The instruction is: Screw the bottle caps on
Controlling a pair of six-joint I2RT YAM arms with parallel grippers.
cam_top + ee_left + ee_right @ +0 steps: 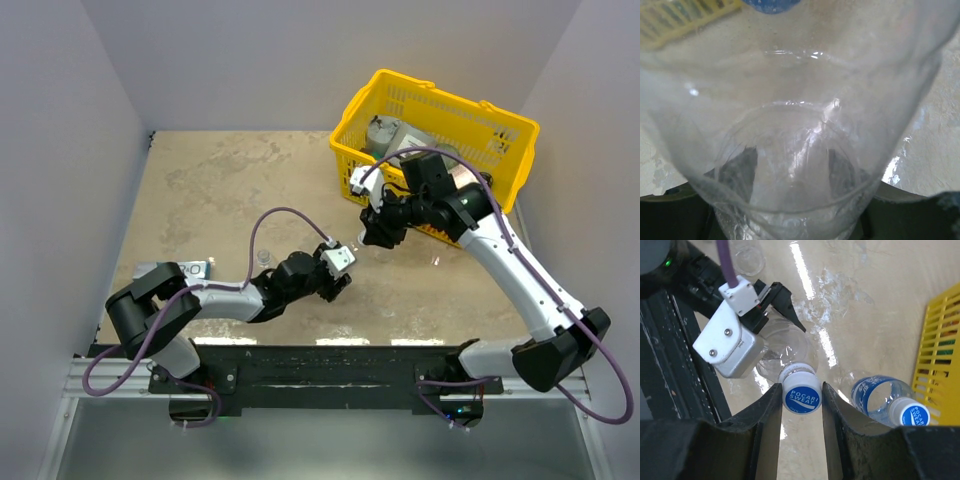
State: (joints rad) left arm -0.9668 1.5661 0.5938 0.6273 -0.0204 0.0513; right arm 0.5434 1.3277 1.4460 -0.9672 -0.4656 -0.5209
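Note:
My left gripper [345, 268] is shut on an unlabelled clear bottle [790, 347] and holds it upright on the table. That bottle fills the left wrist view [800, 100], with the dark fingers [737, 170] showing through it. A blue and white cap [801, 397] sits on its neck. My right gripper [801, 387] is above it, and its two fingers press the cap's sides. Another bottle's blue label shows at the top of the left wrist view [771, 5]. A blue-labelled bottle [880, 395] with its cap [914, 416] on stands just to the right. A third clear bottle [262, 258] stands left of the left gripper.
A yellow basket [500, 125] holding grey cans stands at the back right, right behind the right arm; its wall shows in the right wrist view [940, 350]. A blue and white flat packet [195, 268] lies at the near left by the left arm.

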